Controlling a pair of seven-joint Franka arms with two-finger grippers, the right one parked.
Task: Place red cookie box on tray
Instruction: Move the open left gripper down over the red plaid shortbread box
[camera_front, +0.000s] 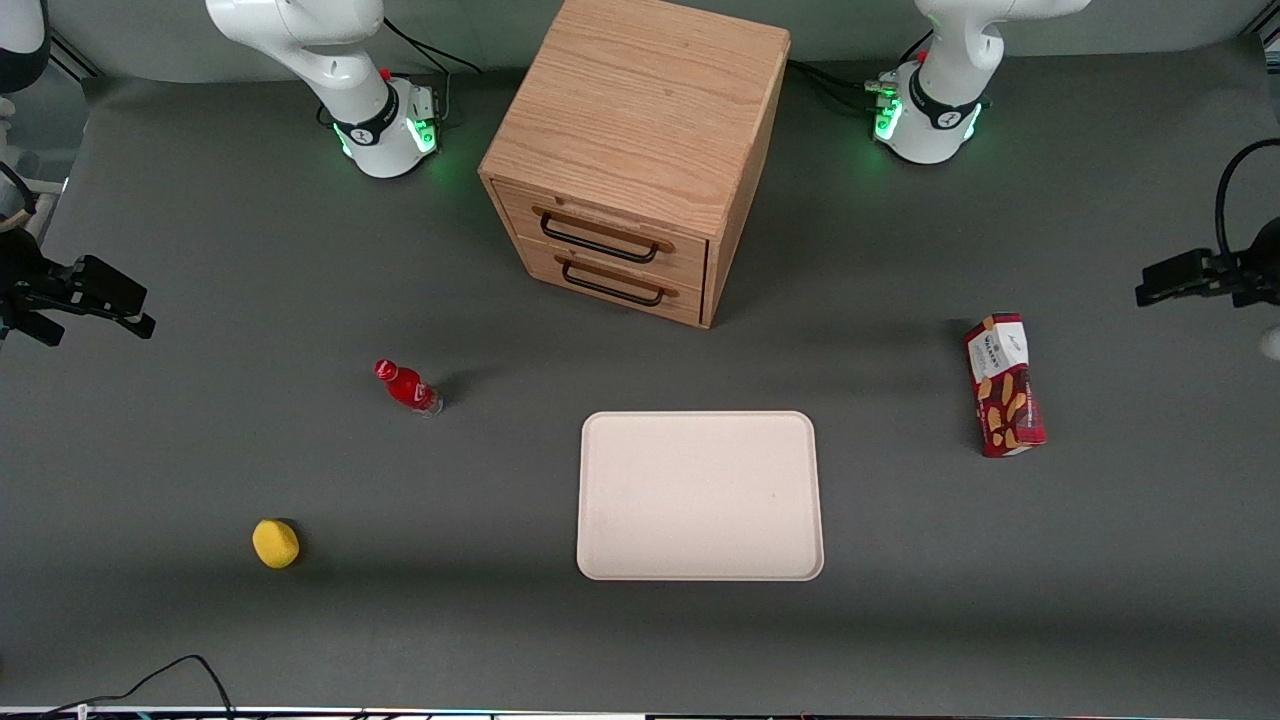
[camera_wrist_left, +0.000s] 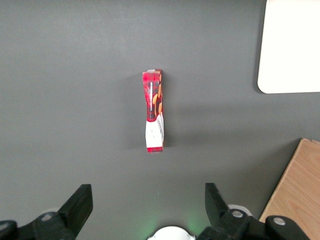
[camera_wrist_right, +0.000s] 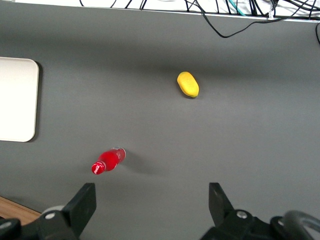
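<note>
The box (camera_front: 1004, 385) lies on the grey worktop (camera_front: 200, 440) toward the working arm's end, well apart from the tray (camera_front: 700, 495), which sits in front of the wooden drawer cabinet (camera_front: 630, 150). The pincer (camera_wrist_left: 147, 205) hangs above the box, fingers (camera_wrist_left: 80, 202) spread wide, apparently touching nothing. A red bottle (camera_front: 407, 386) and yellow object (camera_front: 275, 543) lie toward the parked arm's end.

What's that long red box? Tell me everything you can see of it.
The red cookie box is long, narrow and looks like cardboard, with a white label panel at one end and tan cookie pictures. It stands on a narrow side on the grey table, apart from the tray, toward the working arm's end. The open pincer hovers above, not touching.
</note>
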